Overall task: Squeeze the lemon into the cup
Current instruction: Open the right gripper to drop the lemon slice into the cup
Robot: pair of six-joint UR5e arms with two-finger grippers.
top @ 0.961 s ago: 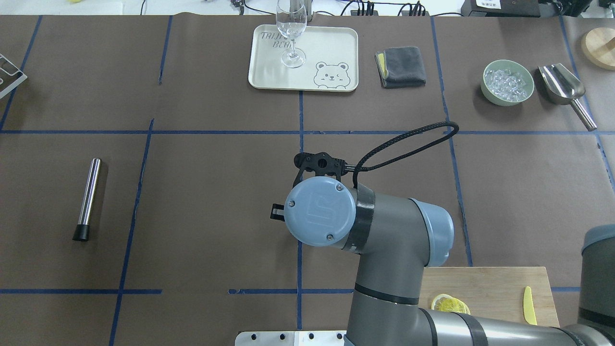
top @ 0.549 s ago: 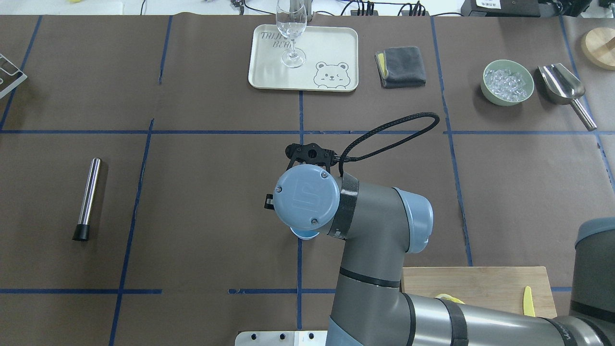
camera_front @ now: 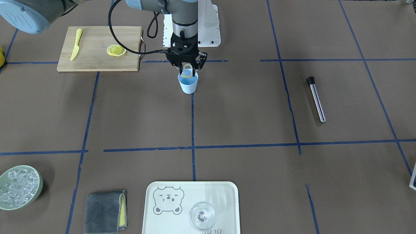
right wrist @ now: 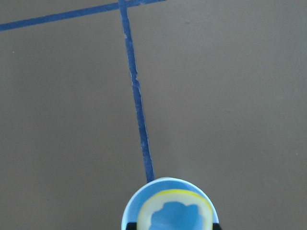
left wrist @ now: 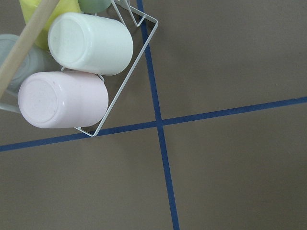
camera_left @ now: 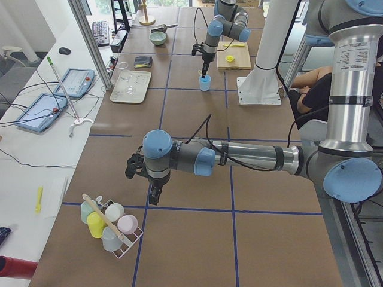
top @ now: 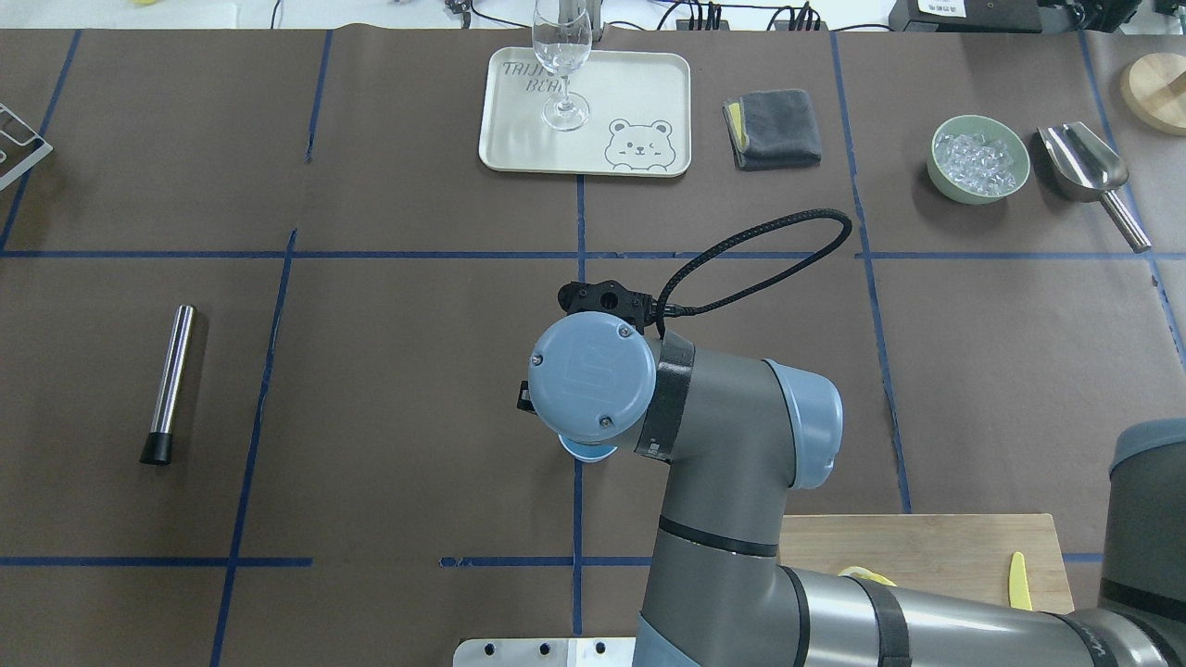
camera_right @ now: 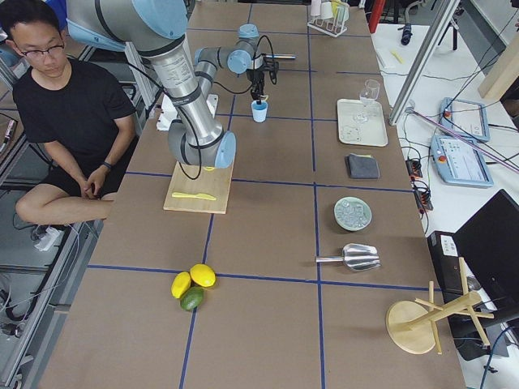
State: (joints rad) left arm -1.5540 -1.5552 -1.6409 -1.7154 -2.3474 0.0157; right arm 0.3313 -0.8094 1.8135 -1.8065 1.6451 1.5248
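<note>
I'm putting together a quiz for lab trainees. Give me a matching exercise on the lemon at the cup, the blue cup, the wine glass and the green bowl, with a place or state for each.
1. lemon
2. cup
3. wine glass
4. green bowl

A. stands on the bear tray
B. holds ice
C. gripped in the right pincer
D. upright on the table, under that pincer

Pairs: 1-C, 2-D, 3-A, 4-B
</note>
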